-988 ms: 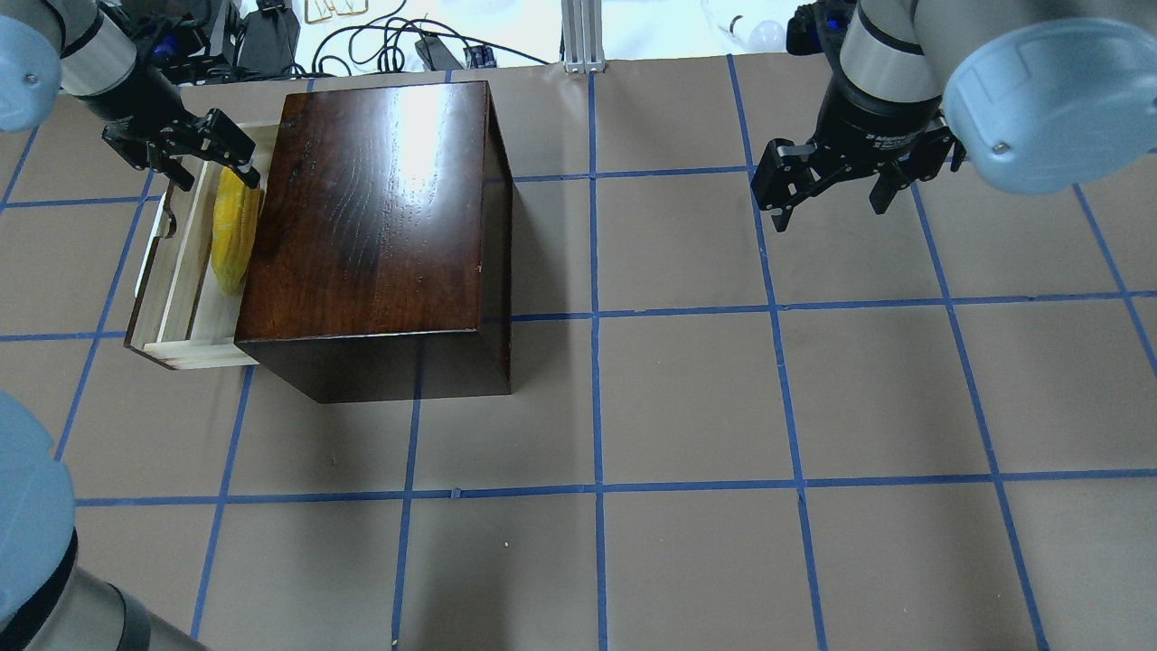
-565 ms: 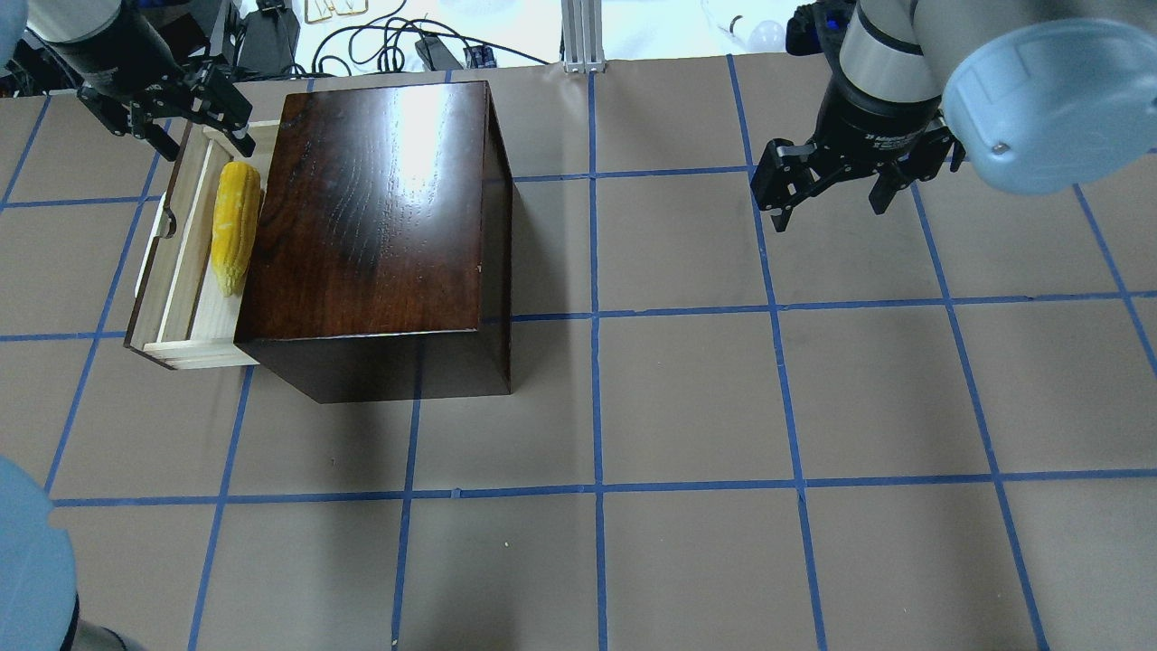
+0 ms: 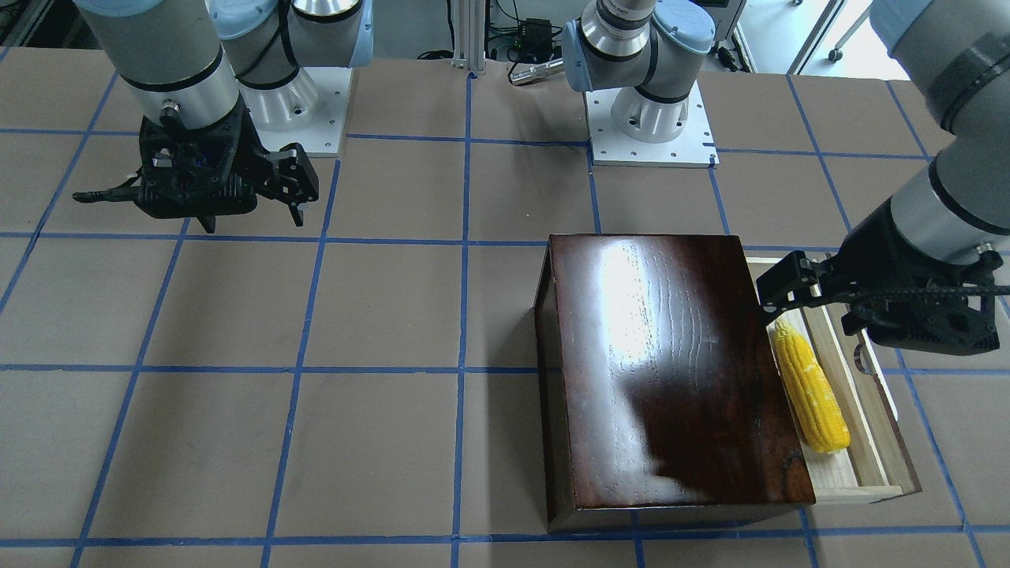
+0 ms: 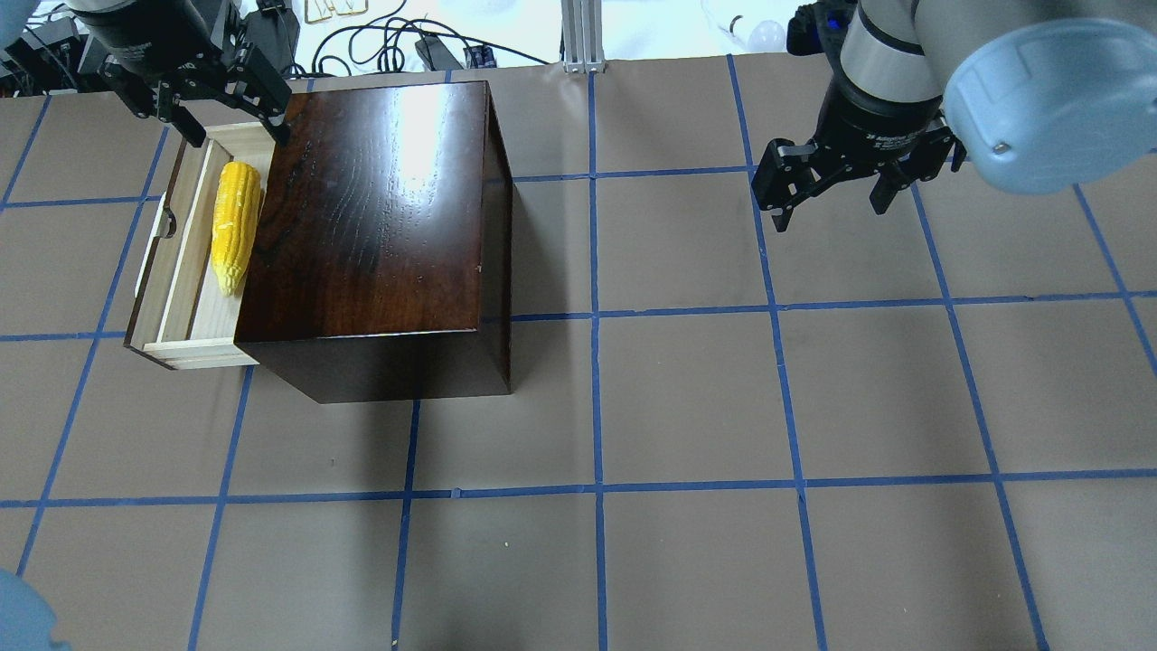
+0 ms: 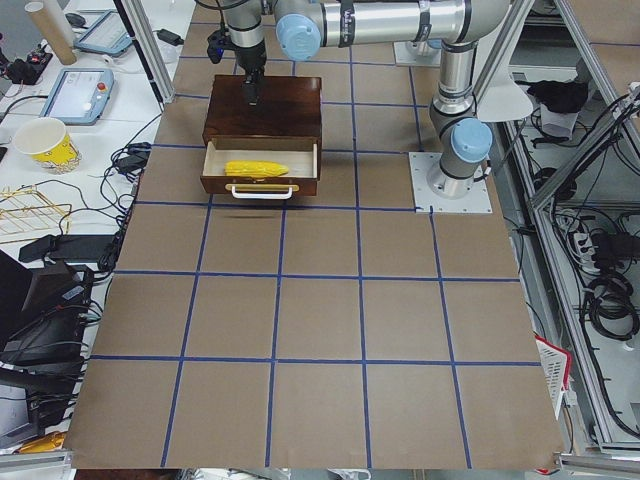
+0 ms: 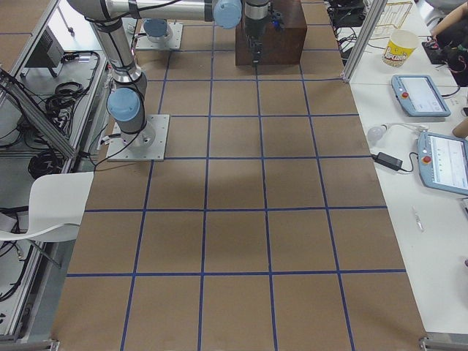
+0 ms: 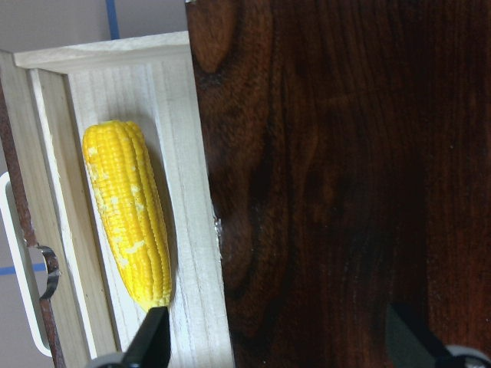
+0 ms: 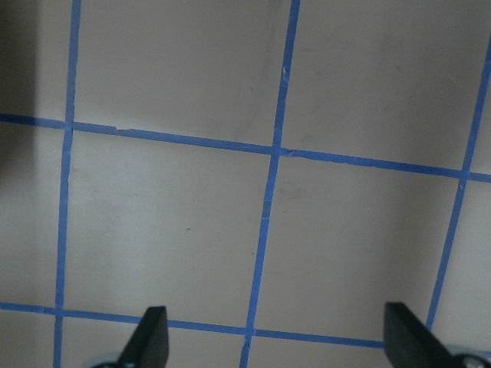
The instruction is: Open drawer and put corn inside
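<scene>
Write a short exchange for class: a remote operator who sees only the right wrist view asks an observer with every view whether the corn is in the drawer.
Operator: I see only the taped tabletop. Is the corn in the drawer?
Observer: Yes. The corn lies inside the drawer, which is pulled out of the dark wooden box.
Operator: Is the left gripper holding it?
Observer: No. The left gripper is open above the drawer's far end, not touching the corn.
</scene>
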